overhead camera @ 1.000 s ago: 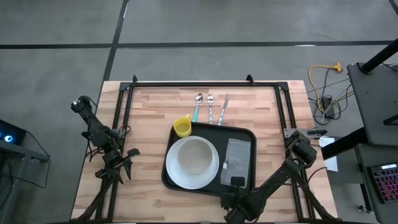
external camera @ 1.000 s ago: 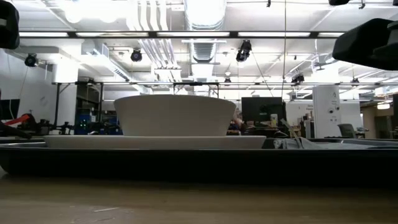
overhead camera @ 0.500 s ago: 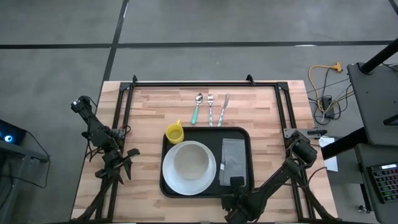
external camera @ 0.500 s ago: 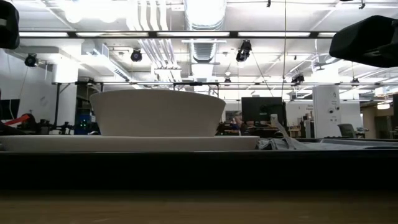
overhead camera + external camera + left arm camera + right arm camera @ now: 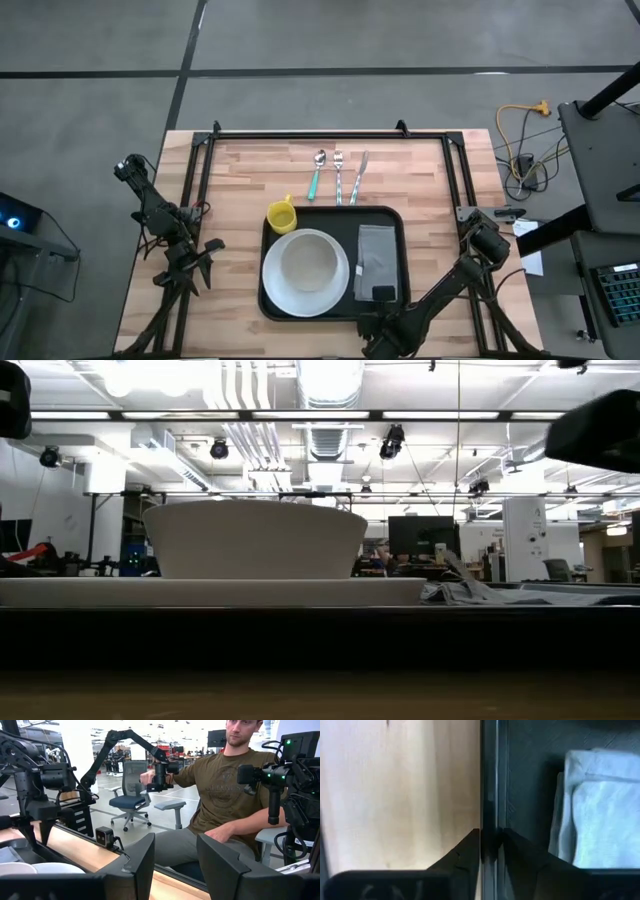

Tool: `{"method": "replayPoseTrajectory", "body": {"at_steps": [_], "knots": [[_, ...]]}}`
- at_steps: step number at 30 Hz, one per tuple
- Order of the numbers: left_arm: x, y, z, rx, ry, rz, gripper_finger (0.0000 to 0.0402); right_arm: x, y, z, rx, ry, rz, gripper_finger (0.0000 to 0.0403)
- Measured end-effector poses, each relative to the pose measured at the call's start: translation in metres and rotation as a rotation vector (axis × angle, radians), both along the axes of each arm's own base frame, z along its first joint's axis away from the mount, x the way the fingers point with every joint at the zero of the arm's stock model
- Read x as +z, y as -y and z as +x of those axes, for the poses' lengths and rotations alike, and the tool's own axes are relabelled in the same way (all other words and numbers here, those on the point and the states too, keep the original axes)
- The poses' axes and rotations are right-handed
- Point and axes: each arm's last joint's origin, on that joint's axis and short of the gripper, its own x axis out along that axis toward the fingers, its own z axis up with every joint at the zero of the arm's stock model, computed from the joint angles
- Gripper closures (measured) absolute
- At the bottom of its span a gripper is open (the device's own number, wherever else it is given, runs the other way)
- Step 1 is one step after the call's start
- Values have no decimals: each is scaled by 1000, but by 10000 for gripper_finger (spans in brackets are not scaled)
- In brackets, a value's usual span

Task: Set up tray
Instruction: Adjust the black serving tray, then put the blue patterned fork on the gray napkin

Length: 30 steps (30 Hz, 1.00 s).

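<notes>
The black tray (image 5: 333, 212) lies square on the wooden table. It carries a white plate (image 5: 272, 288) with a white bowl (image 5: 305, 262) and a folded grey napkin (image 5: 376, 258). A yellow cup (image 5: 281, 215) stands at the tray's far left corner; on the tray or beside it, I cannot tell. My right gripper (image 5: 491, 842) points down at the tray's near rim (image 5: 489, 780), one finger outside and one inside, slightly open. My left gripper (image 5: 175, 847) waits open and level at the table's left edge, with nothing between its fingers. My right gripper straddles the tray's near rim (image 5: 488, 820) from above, close to the napkin's near end. One finger stands on the table side and one inside the tray. Whether the fingers touch the rim, I cannot tell. The tray lies flat on the table.
A spoon, a fork and a knife (image 5: 338, 172) lie side by side on the table beyond the tray's far edge. A black frame (image 5: 320, 133) runs round the tabletop. A seated person (image 5: 225, 795) shows beyond the table in the left wrist view.
The tray has turned from a skewed lie to square with the table. It has also slid a little toward the left and near edges, and now rests still. Plate, bowl and napkin rode along with it, and the yellow cup shifted with its far left corner.
</notes>
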Motion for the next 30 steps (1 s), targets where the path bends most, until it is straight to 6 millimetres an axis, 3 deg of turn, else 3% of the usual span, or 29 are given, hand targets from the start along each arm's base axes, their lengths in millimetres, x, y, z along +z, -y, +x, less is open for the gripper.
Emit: {"method": "replayPoseTrajectory", "body": {"at_steps": [6,11,21,25,30], "knots": [[0,0,0,1,0,0,269,4,1,0,-23,-9,24,244],[0,0,0,0,0,0,269,16,5,1,-57,18,49,209],[0,0,0,0,0,0,269,68,18,-3,-189,135,165,198],[0,0,0,0,0,0,269,82,27,-2,-242,243,113,198],[0,0,0,0,1,-1,269,101,63,11,-610,361,113,197]]}}
